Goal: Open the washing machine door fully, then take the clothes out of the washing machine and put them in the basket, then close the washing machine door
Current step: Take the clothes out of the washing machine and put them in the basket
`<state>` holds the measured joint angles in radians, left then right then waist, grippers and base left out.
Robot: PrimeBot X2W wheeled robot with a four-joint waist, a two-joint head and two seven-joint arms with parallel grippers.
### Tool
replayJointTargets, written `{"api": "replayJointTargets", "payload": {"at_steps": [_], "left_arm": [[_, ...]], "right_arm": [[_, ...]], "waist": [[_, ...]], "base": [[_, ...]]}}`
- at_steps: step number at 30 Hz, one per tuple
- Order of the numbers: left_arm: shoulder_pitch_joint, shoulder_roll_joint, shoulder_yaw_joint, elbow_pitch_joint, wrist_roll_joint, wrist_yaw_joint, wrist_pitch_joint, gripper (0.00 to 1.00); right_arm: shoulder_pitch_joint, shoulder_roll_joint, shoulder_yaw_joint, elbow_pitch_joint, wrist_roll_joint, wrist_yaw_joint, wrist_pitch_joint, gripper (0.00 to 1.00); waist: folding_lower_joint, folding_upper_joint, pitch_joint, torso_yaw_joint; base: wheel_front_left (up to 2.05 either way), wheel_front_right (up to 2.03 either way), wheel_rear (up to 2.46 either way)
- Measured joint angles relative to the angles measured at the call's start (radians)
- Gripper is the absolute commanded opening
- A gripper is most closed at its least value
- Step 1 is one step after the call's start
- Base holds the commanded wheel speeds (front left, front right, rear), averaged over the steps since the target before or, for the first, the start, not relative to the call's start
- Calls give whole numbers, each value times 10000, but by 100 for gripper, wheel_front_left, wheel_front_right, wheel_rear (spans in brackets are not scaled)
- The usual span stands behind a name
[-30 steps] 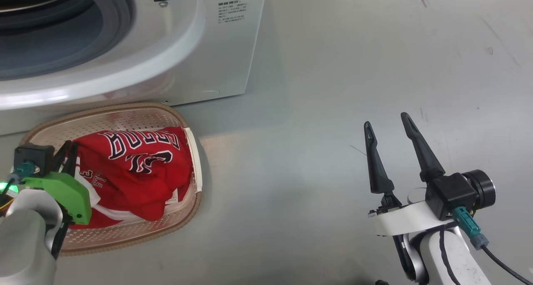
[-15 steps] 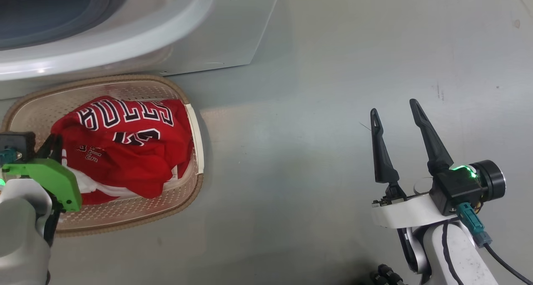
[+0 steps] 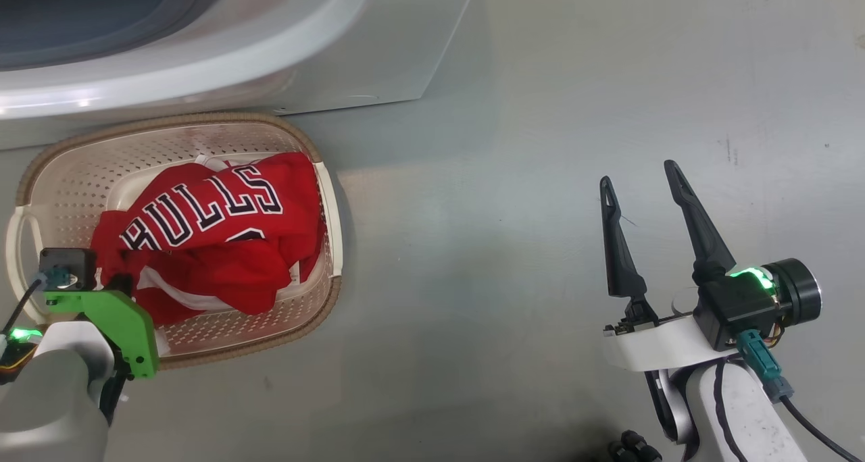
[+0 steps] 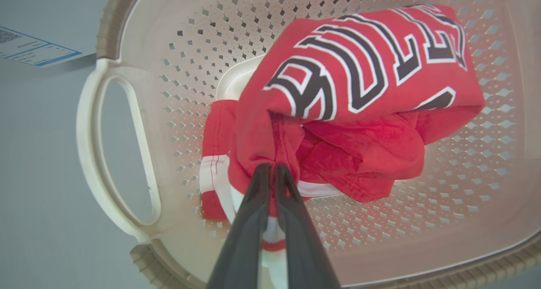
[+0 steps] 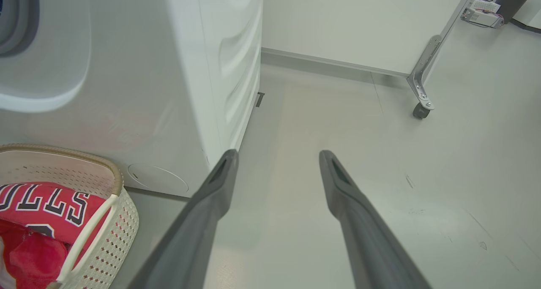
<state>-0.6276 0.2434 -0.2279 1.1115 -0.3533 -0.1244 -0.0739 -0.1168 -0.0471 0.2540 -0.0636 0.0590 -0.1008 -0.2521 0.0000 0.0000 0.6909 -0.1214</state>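
Step in hand: judging by how things lie, the clothes [image 4: 359,90] are being set down in the basket [image 4: 110,23]; release is not yet done.
Left gripper [image 4: 271,167]: its fingers are pressing together on a gathered fold of red fabric, low inside the basket near the side handle [image 4: 91,154].
Clothes: the jersey is lying bunched on the perforated bottom with the "BULLS" lettering facing up; a white-striped edge is trailing beneath the fingers.
Right gripper [image 3: 637,173]: it is hanging with jaws wide apart over the bare floor [image 3: 540,246], holding nothing, well apart from the basket.
Washing machine [image 3: 378,63]: it is standing just behind the basket, its round opening [image 3: 81,16] showing at the top of the head view.
Doing it well: I am reckoning the fingers should part fully before any lift, then rise straight up, so no fold is dragging over the rim.
Watching for: fabric snagging on a fingertip; the striped edge is sitting right under the pinch.
Left to do: closing the washing machine door, I am judging; whether the drum is holding more cloth, I cannot tell.
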Motion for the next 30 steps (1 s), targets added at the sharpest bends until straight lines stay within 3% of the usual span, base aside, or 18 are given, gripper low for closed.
{"api": "replayJointTargets", "payload": {"at_steps": [1, 2, 3, 19, 30], "left_arm": [[-29, -25, -4, 54, -19, 0, 23, 0], [-75, -36, -6, 102, -40, 0, 23, 30], [-133, -42, -4, 121, -67, 0, 23, 100], [-601, -38, -111, 393, -69, 0, -1051, 100], [-579, -251, -938, -238, 67, 0, -1664, 100]], "right_arm": [[0, 0, 0, 0, 0, 0, 0, 100], [0, 0, 0, 0, -2, 0, 0, 100], [-1, 0, 0, 0, -2, -2, 0, 100], [-316, -4, 138, 150, 274, -44, 0, 100], [-578, -15, 205, 604, 798, -75, 0, 100]], "waist": [[0, 0, 3, 16], [0, 0, 6, 32], [0, 0, 7, 47], [0, 0, -504, 171], [0, 0, -1518, 363]], "base": [[0, 0, 0], [0, 0, 0], [0, 0, 0], [0, 0, 0], [0, 0, 0]]}}
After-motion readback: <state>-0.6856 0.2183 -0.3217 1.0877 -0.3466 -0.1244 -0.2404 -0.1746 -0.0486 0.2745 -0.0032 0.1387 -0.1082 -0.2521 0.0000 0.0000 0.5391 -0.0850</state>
